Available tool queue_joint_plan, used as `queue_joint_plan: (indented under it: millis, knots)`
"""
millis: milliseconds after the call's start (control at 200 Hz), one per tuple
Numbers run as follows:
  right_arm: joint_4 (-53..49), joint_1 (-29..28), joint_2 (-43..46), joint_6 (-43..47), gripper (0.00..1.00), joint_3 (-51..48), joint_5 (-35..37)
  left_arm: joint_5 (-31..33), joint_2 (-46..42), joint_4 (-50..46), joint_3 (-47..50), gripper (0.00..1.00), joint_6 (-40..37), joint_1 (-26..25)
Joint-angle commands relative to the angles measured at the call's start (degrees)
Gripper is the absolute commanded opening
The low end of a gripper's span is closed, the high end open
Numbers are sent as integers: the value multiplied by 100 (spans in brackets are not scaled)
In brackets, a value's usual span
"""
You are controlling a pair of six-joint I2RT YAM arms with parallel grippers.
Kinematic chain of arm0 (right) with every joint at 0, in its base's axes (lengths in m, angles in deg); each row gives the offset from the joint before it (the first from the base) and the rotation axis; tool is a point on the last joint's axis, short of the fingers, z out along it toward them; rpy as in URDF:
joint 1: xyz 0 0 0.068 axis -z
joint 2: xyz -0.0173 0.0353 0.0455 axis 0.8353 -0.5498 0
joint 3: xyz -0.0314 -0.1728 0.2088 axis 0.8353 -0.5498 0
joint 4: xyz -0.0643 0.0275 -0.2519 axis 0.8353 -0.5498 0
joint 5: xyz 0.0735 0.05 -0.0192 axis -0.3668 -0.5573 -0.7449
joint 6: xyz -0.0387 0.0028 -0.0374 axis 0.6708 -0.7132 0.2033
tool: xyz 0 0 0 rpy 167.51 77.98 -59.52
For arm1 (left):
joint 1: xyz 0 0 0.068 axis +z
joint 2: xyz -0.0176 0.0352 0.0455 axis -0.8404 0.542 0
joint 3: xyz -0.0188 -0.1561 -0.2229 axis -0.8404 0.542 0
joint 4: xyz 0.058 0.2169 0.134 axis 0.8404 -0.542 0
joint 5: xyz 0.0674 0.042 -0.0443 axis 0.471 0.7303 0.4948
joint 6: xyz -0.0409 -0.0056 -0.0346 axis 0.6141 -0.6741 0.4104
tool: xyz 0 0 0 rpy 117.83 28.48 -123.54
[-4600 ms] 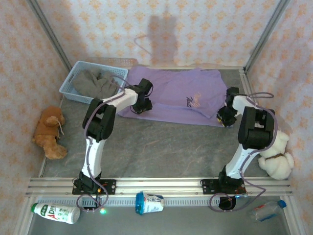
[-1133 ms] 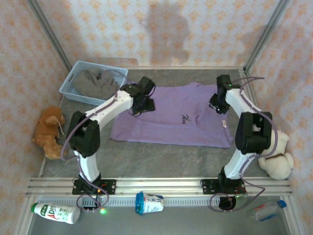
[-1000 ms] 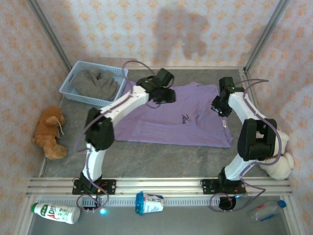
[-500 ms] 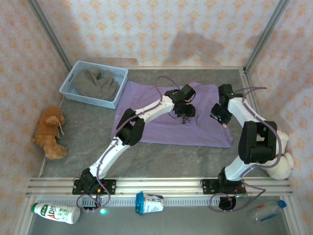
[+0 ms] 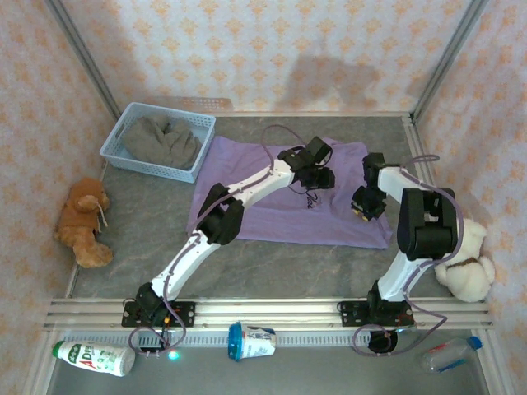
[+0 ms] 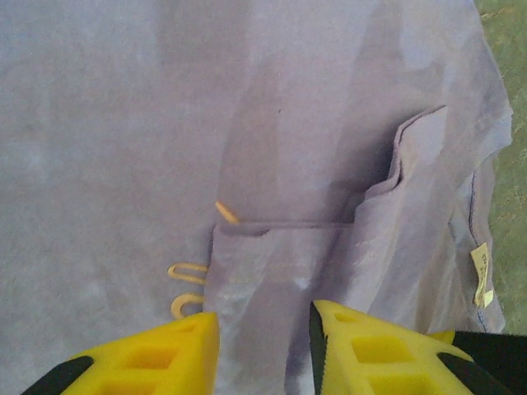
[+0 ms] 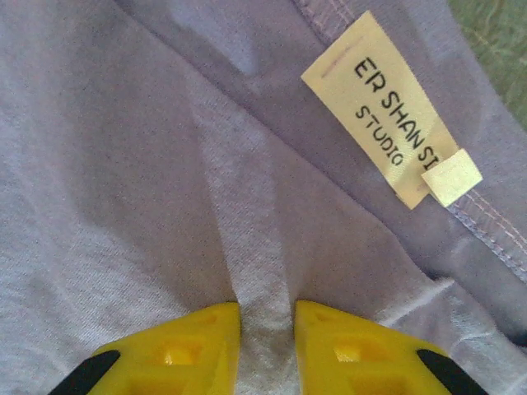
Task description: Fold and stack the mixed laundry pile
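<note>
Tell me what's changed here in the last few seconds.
The purple T-shirt was pulled nearer and spread flat. The left end effector then swung right across it to its middle; the right end effector slid nearer along the right side and is part open around a ridge of cloth. The basket and grey top stayed put.

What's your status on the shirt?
Right gripper part open on purple shirt by its label. Left gripper straddles shirt's middle, grip unclear. Grey top in basket. Nothing blocking.

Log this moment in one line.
lavender-purple T-shirt spread | left gripper at fold, grip unclear | right gripper part open over it beside cream label
</note>
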Motion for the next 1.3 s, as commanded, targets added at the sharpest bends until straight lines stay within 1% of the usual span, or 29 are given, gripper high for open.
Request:
queue_joint_plan:
  millis: [0,220,305,385,405,445,485,645,806,891,1031,1176,1276,1286,1296]
  knots:
    - [24,32,-76,-56,25,-2,36,-84,254,-56,-324,32,62,-30]
    - [10,32,-116,-26,25,-2,-3,-110,344,24,-343,30,133,-39]
    - [16,36,-126,-20,25,6,0,-118,380,15,-357,27,163,-35]
    - [8,37,-133,-11,25,16,-12,-136,373,30,-361,20,190,-39]
    - [3,36,-137,-4,25,16,-10,-136,367,35,-377,13,190,-35]
    - [1,47,-138,-2,25,16,-7,-107,336,30,-395,4,190,-39]
    - [2,45,-146,0,25,16,-8,-73,289,41,-387,0,184,-39]
    - [-4,85,-170,9,24,16,-10,268,64,-59,-389,0,81,-30]
    - [-100,124,-195,4,24,50,69,986,-288,-482,-225,0,-131,36]
    - [-108,140,-208,-19,24,34,80,1287,-426,-540,-5,0,-90,92]
    - [-93,155,-208,-45,24,42,58,1309,-402,-551,64,0,156,143]
    - [-133,152,-225,-65,24,86,89,1528,-471,-598,133,0,263,141]
    - [-131,151,-243,-107,24,111,77,1534,-480,-616,151,0,297,141]
    - [-131,154,-248,-113,24,112,71,1519,-475,-617,149,2,302,142]
    - [-124,151,-247,-103,25,119,61,1504,-478,-621,147,7,308,138]
